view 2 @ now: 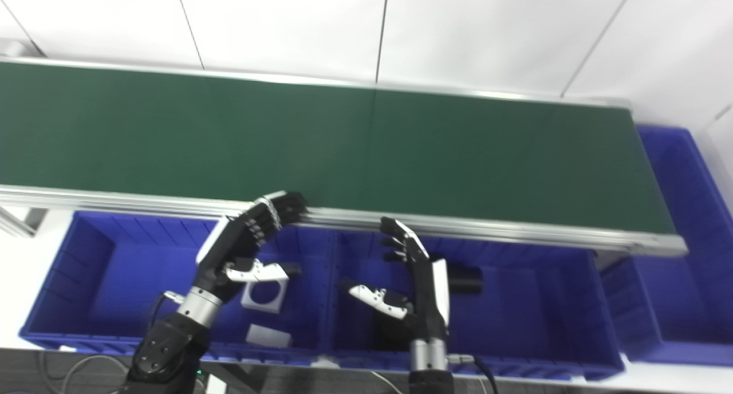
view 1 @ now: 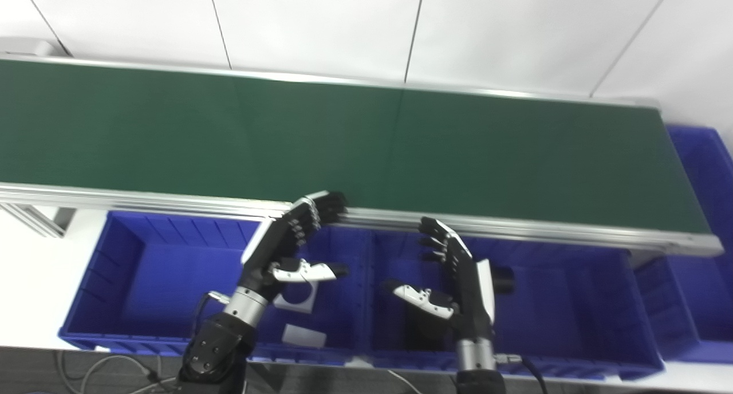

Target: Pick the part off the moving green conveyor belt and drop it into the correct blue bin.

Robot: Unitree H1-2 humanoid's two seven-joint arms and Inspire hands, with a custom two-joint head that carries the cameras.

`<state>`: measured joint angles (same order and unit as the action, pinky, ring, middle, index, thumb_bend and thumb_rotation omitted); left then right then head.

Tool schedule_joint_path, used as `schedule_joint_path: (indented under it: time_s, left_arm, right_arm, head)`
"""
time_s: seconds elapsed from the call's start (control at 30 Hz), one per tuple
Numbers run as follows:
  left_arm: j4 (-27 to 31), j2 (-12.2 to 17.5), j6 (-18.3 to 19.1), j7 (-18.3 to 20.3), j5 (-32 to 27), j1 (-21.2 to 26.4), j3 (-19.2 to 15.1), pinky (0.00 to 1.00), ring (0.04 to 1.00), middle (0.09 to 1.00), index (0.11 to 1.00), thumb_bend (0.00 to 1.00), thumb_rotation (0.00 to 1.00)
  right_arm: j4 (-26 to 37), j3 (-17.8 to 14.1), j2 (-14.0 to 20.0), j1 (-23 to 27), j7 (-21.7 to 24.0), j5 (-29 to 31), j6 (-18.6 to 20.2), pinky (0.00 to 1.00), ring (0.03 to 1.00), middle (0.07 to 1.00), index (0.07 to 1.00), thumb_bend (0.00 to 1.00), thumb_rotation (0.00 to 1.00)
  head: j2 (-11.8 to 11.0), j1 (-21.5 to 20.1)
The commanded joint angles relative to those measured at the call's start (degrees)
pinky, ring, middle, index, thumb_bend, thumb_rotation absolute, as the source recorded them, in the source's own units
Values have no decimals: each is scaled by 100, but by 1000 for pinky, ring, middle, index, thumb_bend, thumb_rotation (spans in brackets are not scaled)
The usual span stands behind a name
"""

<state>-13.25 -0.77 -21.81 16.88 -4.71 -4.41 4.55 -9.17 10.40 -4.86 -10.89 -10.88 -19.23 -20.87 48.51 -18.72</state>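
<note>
We see no part on the green belt (view 1: 366, 148) yet, so both our left hand (view 1: 289, 242) and right hand (view 1: 458, 279) wait open and empty over the blue bins (view 1: 143, 268). White parts (view 2: 263, 294) already binned (rigid, light, we'd judge) suggest pinching across flat sides.

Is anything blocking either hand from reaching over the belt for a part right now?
Nothing visible blocks them. Both the left hand and right hand hover open above the blue bins, just short of the belt, which carries no visible part yet.
</note>
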Motion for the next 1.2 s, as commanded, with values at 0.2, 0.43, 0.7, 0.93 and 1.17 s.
schedule_joint_path:
  time_s: [0.2, 0.43, 0.7, 0.93, 1.17]
  left_arm:
    - [81, -127, 53, -346, 77, -53, 88, 878, 867, 896, 862, 780, 24]
    - [46, -104, 66, -579, 410, -75, 202, 890, 871, 888, 852, 780, 21]
    - [234, -49, -62, -834, 834, -214, 280, 761, 778, 812, 779, 779, 0]
    - [495, 38, 142, -762, 451, -336, 174, 722, 723, 748, 730, 770, 0]
    - [431, 156, 325, -681, 289, -236, 121, 757, 740, 773, 749, 763, 0]
  right_arm:
    - [290, -130, -42, -55, -70, 31, 48, 616, 735, 785, 797, 690, 153]
    - [267, -172, -9, -48, -34, 84, 20, 612, 735, 787, 796, 702, 183]
    - [381, -179, 5, -86, -30, 28, 93, 609, 726, 779, 794, 689, 136]
    - [503, -186, 80, -128, 25, 37, 176, 624, 740, 782, 799, 683, 98]
    - [419, -205, 91, -114, -17, 83, 92, 612, 736, 779, 794, 688, 72]
  head:
    - [97, 195]
    - [126, 255]
    - [157, 288]
    - [162, 304]
    - [171, 395]
